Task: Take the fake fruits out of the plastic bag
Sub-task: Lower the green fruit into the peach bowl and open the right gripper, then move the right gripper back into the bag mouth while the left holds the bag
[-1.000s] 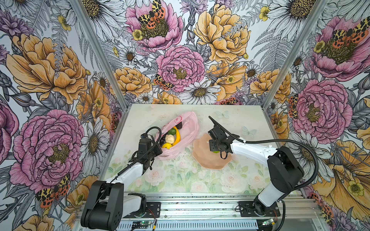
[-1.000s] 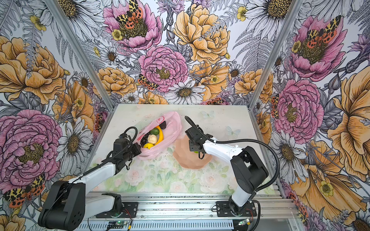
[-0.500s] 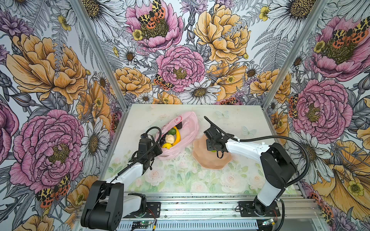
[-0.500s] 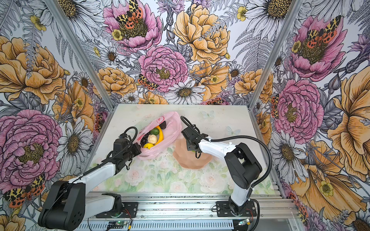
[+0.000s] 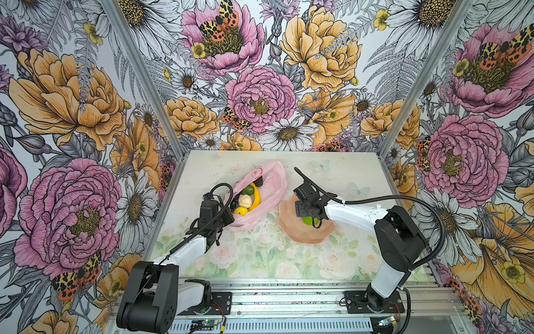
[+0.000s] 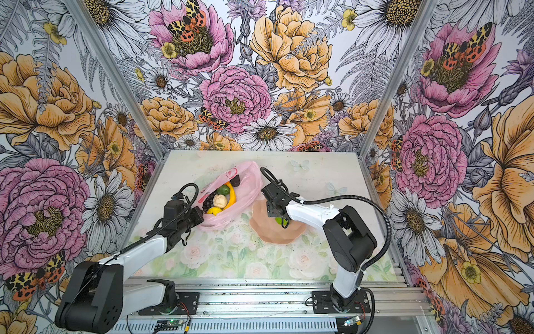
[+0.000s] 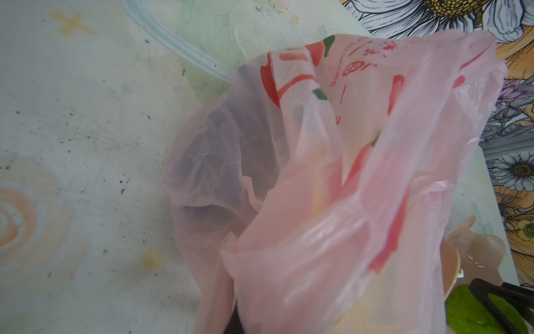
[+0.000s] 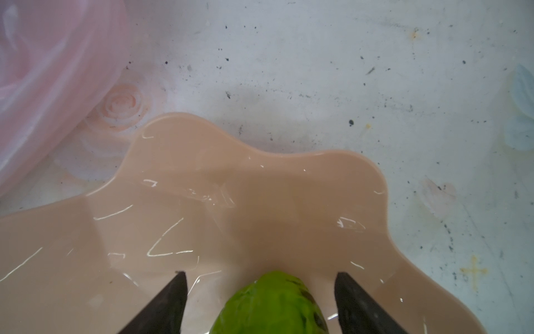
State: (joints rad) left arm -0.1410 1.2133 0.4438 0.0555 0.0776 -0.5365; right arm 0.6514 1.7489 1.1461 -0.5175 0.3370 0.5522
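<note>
Green lime [image 8: 274, 306] just dropped in bowl [image 8: 260, 191], right pincer [image 8: 261, 274] now wide and clear either side of it; left pincer [image 5: 229, 222] clamped shut on bag [image 5: 271, 188] rim, banana [image 5: 256, 196], lemon [image 5: 241, 210] and rest still inside, so back to bag next.

peach petal-edged bowl [image 5: 300, 235] sits on the pale floral tabletop [image 5: 260, 260], flowered walls [image 5: 72, 95] around.
</note>
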